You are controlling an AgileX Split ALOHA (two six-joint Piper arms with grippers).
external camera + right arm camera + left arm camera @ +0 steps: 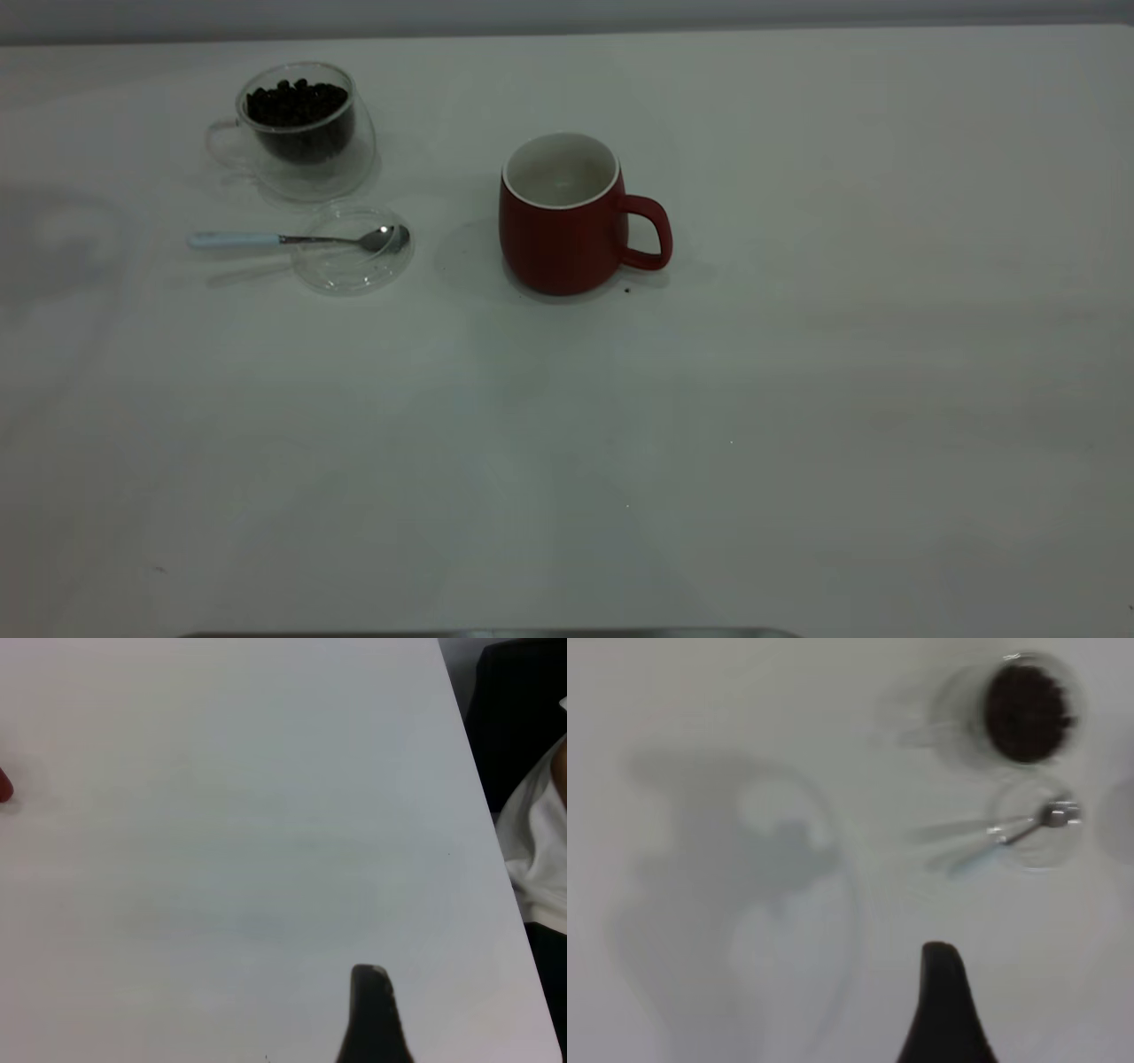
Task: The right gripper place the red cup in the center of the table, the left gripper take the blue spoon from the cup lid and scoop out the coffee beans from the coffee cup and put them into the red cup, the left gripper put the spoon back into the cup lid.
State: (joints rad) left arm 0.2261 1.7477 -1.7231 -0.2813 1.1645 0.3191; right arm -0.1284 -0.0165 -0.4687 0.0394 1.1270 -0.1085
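Matt red cup [560,239], seemingly glass coffee cup [301,133].

We see very little of the robot itself. On the left gripper [943,1005] only one finger shows: matte black, tapered from a broad base to a narrow rounded tip, with no markings. The right gripper [372,1014] shows the same kind of black tapered finger, with a faintly ridged edge and a squarer tip.
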